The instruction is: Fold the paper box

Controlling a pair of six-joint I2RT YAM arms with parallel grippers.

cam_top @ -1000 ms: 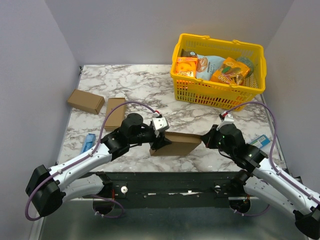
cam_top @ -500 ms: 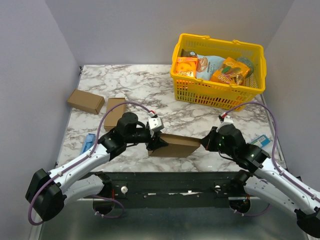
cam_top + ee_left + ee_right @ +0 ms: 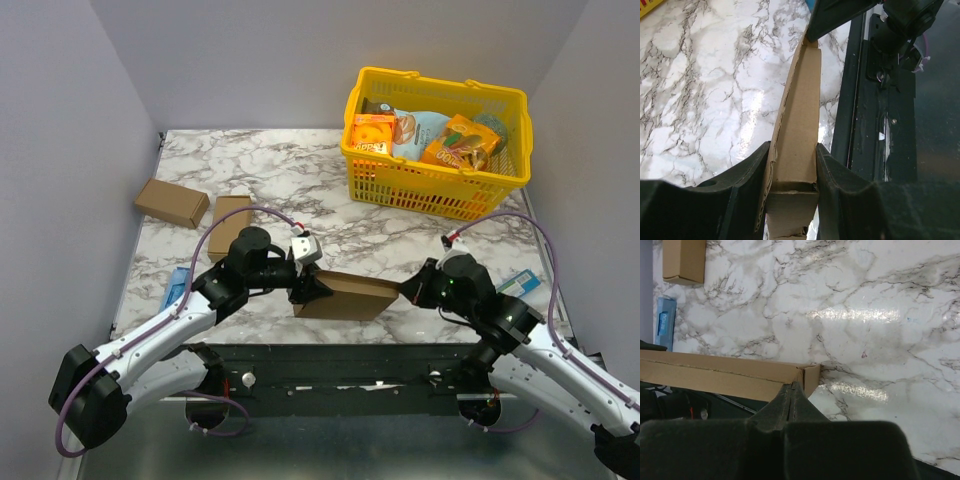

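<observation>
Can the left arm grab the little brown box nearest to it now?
Probably not yet. The left claw is clamped on the paper box, so it is busy. The little brown box lies close, with only bare table between.

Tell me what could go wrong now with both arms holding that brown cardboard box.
The right fingers seem to pinch only a thin end edge of the brown cardboard paper box; it may slip or tear.
The left fingers squeeze its other end, where a wall bows; it could crumple.
It sits by the near edge of the white marble table and might drop onto the black frame.
</observation>
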